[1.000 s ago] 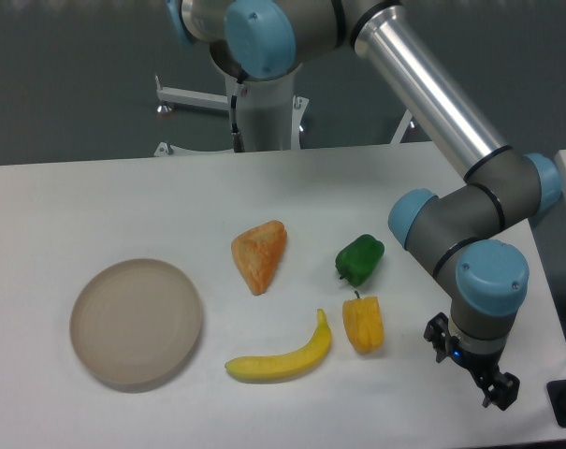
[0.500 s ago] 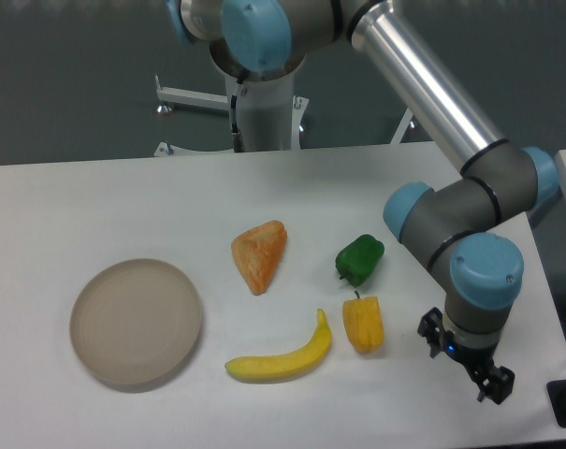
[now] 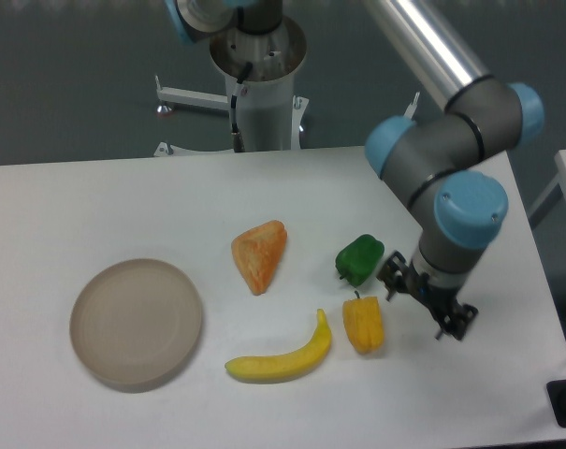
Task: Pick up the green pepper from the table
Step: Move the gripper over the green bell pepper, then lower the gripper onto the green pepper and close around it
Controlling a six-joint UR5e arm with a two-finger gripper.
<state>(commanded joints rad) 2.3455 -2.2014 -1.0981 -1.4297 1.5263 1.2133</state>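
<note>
Gripper [image 3: 423,304] now nearer green pepper [image 3: 359,258], seemingly open.

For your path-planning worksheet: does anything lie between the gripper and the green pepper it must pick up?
Nothing visible does. The gripper sits just right of the green pepper, with only bare table between them. The yellow pepper lies below that gap, not in it.

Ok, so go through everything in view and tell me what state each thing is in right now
green pepper: on the table, not gripped
claw: just right of the green pepper, open, empty
yellow pepper: lying on the table
banana: lying flat
orange wedge: on the table
plate: empty
</note>
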